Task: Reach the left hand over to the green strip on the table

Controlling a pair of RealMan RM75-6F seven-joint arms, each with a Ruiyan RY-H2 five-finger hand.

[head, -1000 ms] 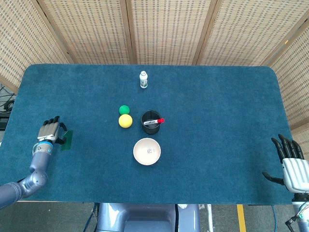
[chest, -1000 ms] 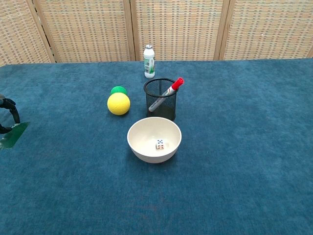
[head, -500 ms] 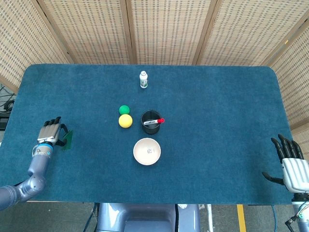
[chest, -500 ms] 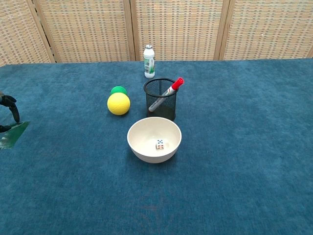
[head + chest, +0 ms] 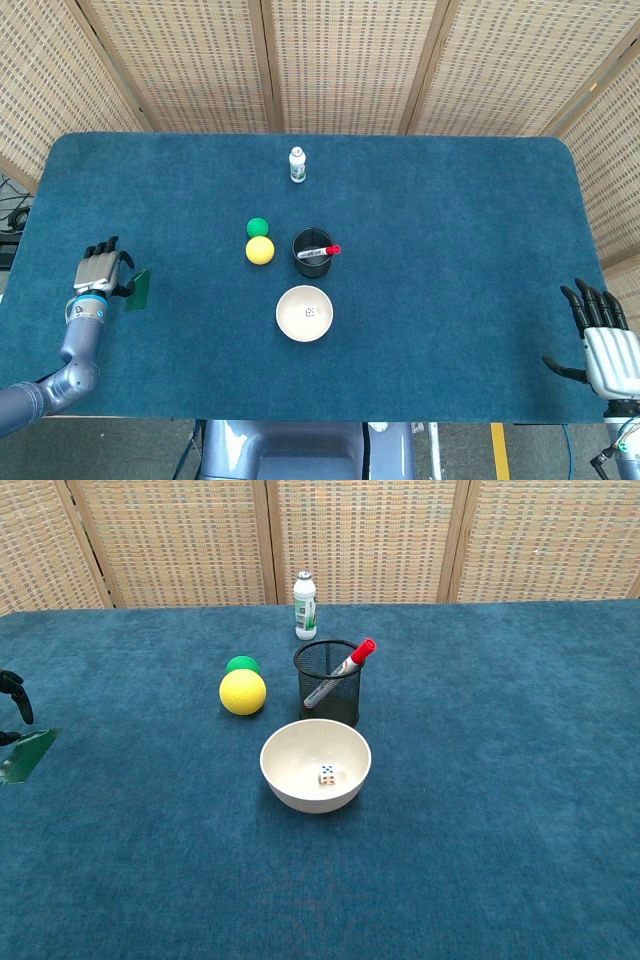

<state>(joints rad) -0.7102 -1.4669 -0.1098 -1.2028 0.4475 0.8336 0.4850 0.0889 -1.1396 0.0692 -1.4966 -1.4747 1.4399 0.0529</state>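
Left robot hand (image 5: 97, 270): positioned at the left edge of the desk (image 5: 450, 200), back of the hand facing up, fingers (image 5: 103, 247) extended away from the robot and slightly apart. It holds nothing. The forearm runs from the lower left corner of the head view up to the wrist. In the chest view only dark fingertips (image 5: 14, 695) show at the left frame edge.

Green strip (image 5: 139, 288): lies flat on the desk just beside the left robot hand, on its inner side. From the head view the hand's edge appears to meet or slightly overlap the strip's near-left border; actual contact cannot be confirmed. In the chest view the strip (image 5: 25, 755) lies just below the fingertips, partly cut off by the frame.

Right robot hand (image 5: 603, 340): at the lower right of the head view, over the desk's near-right corner, fingers spread and pointing up, thumb out to the side, holding nothing.

Centre of desk: a white bowl (image 5: 315, 765) with a die (image 5: 327, 774) inside; behind it a black mesh cup (image 5: 328, 683) holding a red-capped marker (image 5: 342, 669); to its left a yellow ball (image 5: 243, 692) touching a green ball (image 5: 241, 664) behind it. A small white bottle (image 5: 305, 605) stands upright farther back.
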